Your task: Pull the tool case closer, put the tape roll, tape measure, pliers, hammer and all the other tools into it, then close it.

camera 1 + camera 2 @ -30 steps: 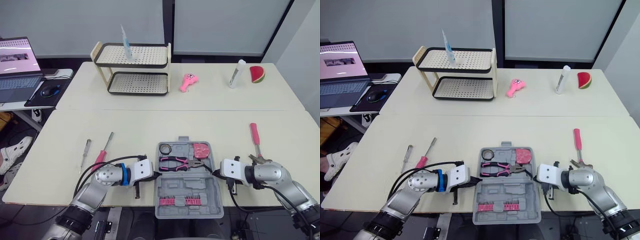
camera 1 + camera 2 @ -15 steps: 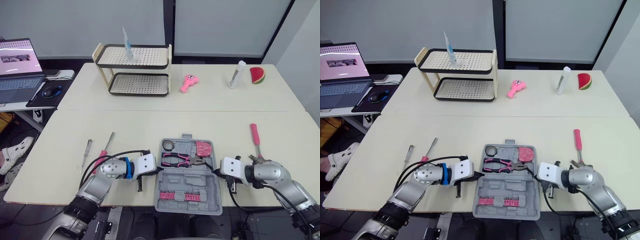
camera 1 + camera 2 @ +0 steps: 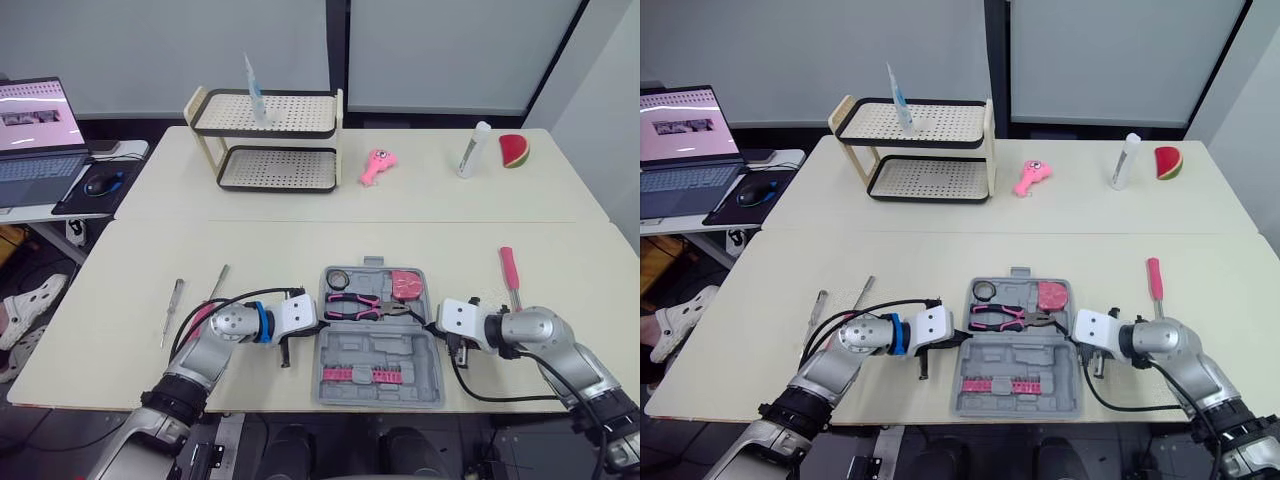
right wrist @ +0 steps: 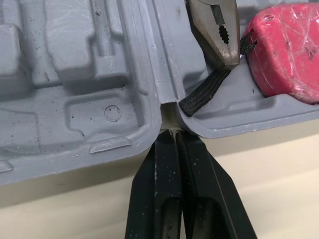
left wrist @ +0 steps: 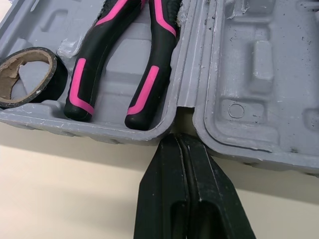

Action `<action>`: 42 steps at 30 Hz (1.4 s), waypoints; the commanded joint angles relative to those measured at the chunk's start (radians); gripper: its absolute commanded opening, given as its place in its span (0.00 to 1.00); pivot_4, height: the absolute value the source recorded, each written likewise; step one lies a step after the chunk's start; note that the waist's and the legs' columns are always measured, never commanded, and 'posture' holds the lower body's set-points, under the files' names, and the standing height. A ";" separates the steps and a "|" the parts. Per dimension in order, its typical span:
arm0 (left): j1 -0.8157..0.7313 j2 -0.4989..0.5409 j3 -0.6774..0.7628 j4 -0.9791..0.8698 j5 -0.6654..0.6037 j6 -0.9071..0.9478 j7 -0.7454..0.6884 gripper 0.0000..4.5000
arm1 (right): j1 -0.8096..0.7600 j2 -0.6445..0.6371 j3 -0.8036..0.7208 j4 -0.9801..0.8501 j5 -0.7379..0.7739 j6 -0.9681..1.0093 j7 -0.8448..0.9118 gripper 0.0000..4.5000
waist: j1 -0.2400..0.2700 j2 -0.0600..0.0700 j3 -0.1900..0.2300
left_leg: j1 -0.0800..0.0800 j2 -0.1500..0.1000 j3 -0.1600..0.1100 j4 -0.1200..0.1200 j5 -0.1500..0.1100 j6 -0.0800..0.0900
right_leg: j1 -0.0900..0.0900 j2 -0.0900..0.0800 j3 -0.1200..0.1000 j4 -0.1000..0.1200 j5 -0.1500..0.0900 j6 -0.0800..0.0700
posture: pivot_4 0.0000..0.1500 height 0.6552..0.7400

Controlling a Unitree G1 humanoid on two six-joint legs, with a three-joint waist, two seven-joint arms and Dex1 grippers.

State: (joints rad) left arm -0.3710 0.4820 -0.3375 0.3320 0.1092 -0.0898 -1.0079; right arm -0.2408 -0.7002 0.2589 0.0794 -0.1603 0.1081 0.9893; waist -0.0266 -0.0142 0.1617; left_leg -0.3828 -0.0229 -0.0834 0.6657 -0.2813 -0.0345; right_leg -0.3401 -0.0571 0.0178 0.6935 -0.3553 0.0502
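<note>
On the cream table [image 3: 300,250], the open case [image 3: 380,347] sits near the front edge, left gripper [image 5: 178,137] and right gripper [image 4: 172,133] each clenched empty, tips at its hinge notches, apparently to drag it, while the hammer [image 3: 510,272] lies outside.

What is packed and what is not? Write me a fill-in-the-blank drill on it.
The tool case stands ____. Inside it lie the tape roll, the pliers and the pink ____. The hammer lies on the table on the robot's ____ of the case. The left gripper and right gripper, tips at the case's hinge, are both ____.
Missing: open; tape measure; right; shut.
</note>
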 commanded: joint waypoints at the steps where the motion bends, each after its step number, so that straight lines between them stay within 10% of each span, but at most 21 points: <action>1: -0.025 -0.048 -0.025 0.023 0.015 -0.019 0.033 0.00 | -0.048 0.044 0.028 -0.022 0.013 -0.032 -0.001 0.00 | 0.000 0.000 0.000 | 0.000 0.000 0.000 0.000 0.000 0.000 | 0.000 0.000 0.000 0.000 0.000 0.000 | 1.00 0.87; 42: 0.048 0.108 0.106 -0.089 -0.071 0.031 0.009 0.00 | 0.036 -0.040 -0.131 -0.079 0.030 -0.015 -0.093 0.00 | -0.004 0.000 0.000 | -0.002 0.000 0.000 -0.002 0.000 0.000 | -0.003 0.000 0.000 -0.001 0.000 0.000 | 1.00 0.87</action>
State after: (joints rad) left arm -0.3363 0.5624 -0.2800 0.2960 0.0813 -0.0626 -0.9796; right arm -0.2239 -0.7207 0.1788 0.0572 -0.1642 0.1138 0.9103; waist -0.0301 -0.0142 0.1619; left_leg -0.3847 -0.0225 -0.0834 0.6641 -0.2813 -0.0345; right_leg -0.3428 -0.0571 0.0183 0.6923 -0.3553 0.0502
